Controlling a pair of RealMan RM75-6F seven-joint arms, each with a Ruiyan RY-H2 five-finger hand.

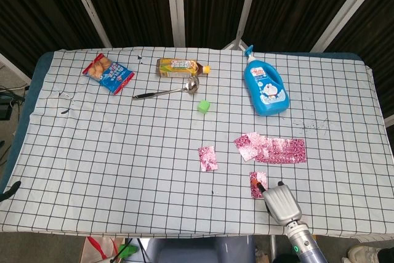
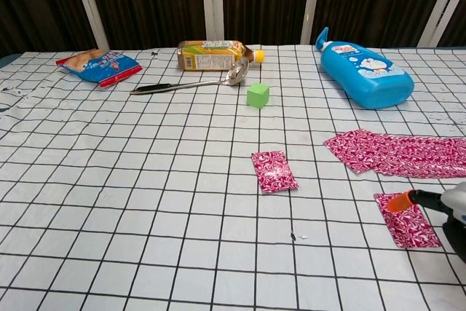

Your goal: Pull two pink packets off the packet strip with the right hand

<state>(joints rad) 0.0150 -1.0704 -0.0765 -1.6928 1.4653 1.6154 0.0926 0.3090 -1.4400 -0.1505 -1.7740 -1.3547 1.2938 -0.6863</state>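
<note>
Pink: two packets off the strip already, one loose mid-counter, the second near the front edge under the right robot hand. Fingertip on it; pinching or only touching, cannot tell. Only letting go left, apparently.
</note>
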